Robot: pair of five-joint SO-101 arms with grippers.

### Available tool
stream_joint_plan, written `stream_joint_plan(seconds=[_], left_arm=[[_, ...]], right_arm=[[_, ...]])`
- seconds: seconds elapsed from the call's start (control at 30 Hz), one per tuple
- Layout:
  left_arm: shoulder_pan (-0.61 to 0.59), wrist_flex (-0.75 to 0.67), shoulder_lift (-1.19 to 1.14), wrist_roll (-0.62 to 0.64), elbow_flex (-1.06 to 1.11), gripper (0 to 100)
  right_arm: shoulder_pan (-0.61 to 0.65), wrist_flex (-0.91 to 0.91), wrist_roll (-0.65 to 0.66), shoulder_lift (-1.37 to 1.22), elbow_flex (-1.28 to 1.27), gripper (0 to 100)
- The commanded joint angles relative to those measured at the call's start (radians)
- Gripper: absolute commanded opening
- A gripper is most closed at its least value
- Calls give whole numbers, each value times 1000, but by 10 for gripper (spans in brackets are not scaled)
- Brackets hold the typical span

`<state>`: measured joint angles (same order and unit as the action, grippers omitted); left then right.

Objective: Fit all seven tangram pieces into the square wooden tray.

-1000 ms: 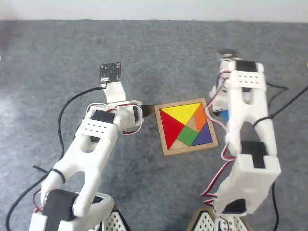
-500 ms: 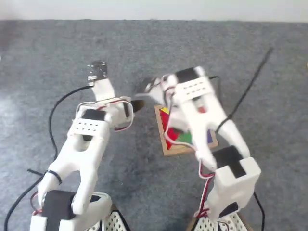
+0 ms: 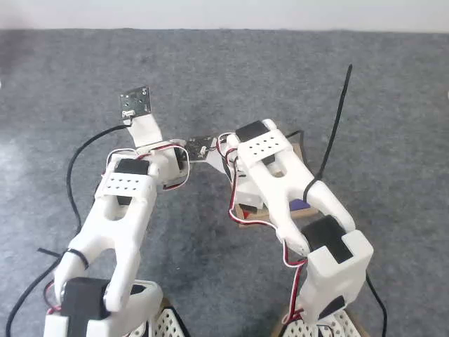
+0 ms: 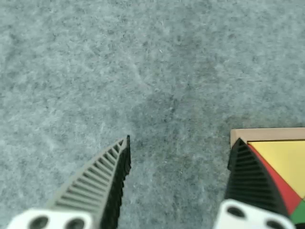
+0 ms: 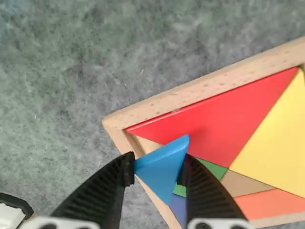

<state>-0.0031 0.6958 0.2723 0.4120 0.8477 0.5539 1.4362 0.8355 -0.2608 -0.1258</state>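
Hanging over a corner of the square wooden tray [image 5: 200,93], near the middle of the grey, felt-like table [image 3: 365,91], a smooth blue triangle [image 5: 161,169] sat clamped in the right gripper [image 5: 158,162] jaws. A red piece [image 5: 224,129] and a yellow piece [image 5: 281,143] lay flush inside. The left gripper [image 4: 182,143], jaws spread, hovered over bare table beside the tray's edge.

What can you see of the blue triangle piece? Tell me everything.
The blue triangle is a flat, smooth piece in one even light blue, painted by the look of it. The right hand pinches it by two opposite edges between its black ribbed fingers. It hangs over a corner of the wooden tray, one tip pointing at the red piece, above a bare gap in the tray. Whether it touches the tray cannot be told.
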Motion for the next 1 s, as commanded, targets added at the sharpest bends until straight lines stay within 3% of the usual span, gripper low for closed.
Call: stream_joint_plan(seconds=[0.0, 0.07, 0.2, 0.57, 0.83, 0.97], left_arm=[[0, -2, 37, -8, -44, 317], [0, -2, 37, -8, -44, 317], [0, -2, 37, -8, -44, 317], [0, -2, 37, -8, -44, 317], [-23, -5, 44, -8, -50, 317], [-129, 34, 38, -6, -114, 317]], right_arm=[[18, -13, -49, 62, 6, 85], [15, -28, -206, 59, 25, 84], [-19, -31, -700, 59, 51, 87], [22, 51, -1752, 62, 80, 87], [58, 117, -1933, 56, 160, 97], [59, 108, -1967, 53, 161, 196]])
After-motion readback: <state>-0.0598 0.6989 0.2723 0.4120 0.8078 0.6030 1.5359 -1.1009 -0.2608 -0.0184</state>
